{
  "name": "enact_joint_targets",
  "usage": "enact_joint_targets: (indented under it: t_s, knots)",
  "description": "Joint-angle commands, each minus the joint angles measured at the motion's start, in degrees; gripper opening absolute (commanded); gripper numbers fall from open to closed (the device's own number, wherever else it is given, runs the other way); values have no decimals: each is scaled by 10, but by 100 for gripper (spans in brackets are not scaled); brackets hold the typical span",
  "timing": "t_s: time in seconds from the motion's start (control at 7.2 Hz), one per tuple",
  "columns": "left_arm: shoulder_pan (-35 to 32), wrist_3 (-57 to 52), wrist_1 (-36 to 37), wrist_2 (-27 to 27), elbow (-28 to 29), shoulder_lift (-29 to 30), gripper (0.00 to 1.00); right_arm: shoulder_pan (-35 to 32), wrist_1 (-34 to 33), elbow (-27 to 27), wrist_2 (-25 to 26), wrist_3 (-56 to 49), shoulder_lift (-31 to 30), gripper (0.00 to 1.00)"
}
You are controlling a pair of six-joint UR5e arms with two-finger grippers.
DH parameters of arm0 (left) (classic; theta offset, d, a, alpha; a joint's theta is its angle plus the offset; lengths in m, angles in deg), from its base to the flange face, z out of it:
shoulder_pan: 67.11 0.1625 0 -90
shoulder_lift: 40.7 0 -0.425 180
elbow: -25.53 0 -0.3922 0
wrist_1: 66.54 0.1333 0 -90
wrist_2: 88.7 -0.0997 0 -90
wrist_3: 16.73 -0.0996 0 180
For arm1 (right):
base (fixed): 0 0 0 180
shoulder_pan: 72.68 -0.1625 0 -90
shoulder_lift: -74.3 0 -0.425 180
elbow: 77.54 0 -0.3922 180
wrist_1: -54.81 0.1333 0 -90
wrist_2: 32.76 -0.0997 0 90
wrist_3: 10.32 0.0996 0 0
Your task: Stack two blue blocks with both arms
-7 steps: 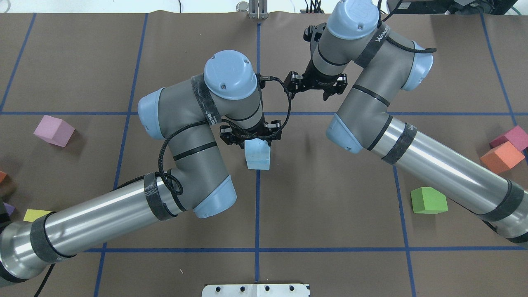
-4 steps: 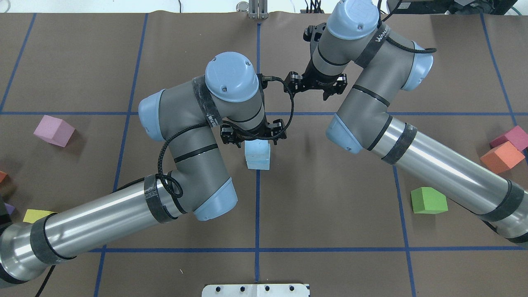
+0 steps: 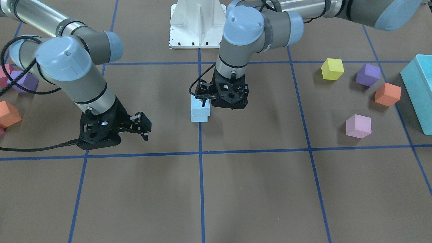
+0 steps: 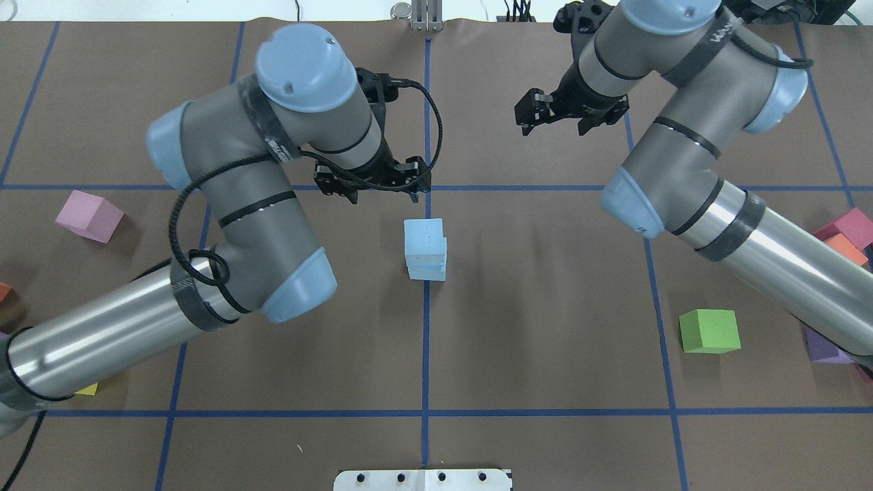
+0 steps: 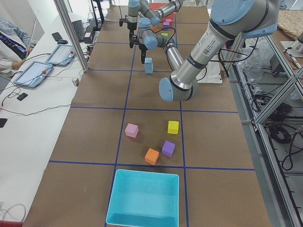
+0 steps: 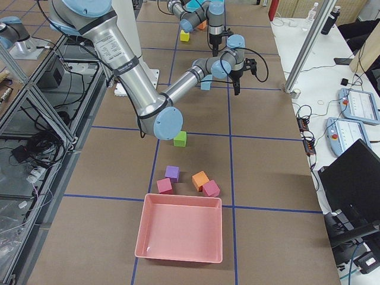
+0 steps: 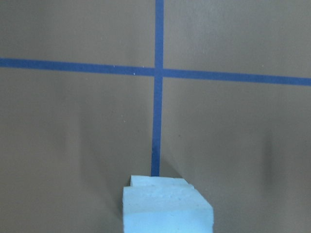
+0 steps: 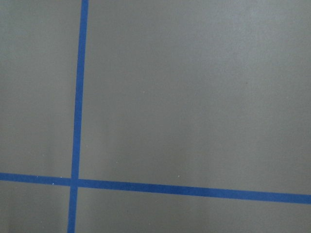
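Observation:
The two blue blocks [image 4: 425, 249] stand stacked on the centre tape line, the upper one shifted slightly off the lower. The stack also shows in the front view [image 3: 199, 108], the left side view [image 5: 148, 65] and at the bottom of the left wrist view [image 7: 167, 208]. My left gripper [image 4: 377, 193] is open and empty, raised just beyond the stack and not touching it. My right gripper [image 4: 554, 125] is open and empty, farther off toward the far right. It shows at the left of the front view [image 3: 143, 129].
A green cube [image 4: 709, 331] lies right of the stack and a pink cube [image 4: 89, 216] far left. Yellow [image 3: 332, 69], purple [image 3: 368, 75] and orange [image 3: 387, 94] cubes lie by the turquoise bin [image 3: 418, 91]. A pink bin [image 6: 181, 234] stands at the other end.
My left gripper has let go of the upper blue block, risen and drawn back toward the far side. My right arm has swung up and to the right, away from the stack.

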Motion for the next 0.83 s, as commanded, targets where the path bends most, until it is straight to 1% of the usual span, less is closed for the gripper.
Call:
enact_joint_targets:
  t_s: [0.0,0.14,0.28,0.42,0.56,0.69]
  knots:
    - [-108,-139,1,78,-55,-86,98,-47,-49,-107,-10,-20,-96,100]
    - [-159,-216,1,103,-65,-124,98,-56,-57,-143,-13,-48,-141,100]
    - [-217,-299,2,134,-66,-162,98,-83,-58,-152,-46,-90,-175,100]
    - [-267,-372,24,156,-66,-193,99,-127,-61,-153,-90,-93,-196,100]
    - [-304,-464,65,159,-64,-216,99,-160,-60,-156,-106,-104,-229,100]
    - [-336,-536,92,158,-58,-236,99,-189,-60,-160,-107,-184,-270,100]
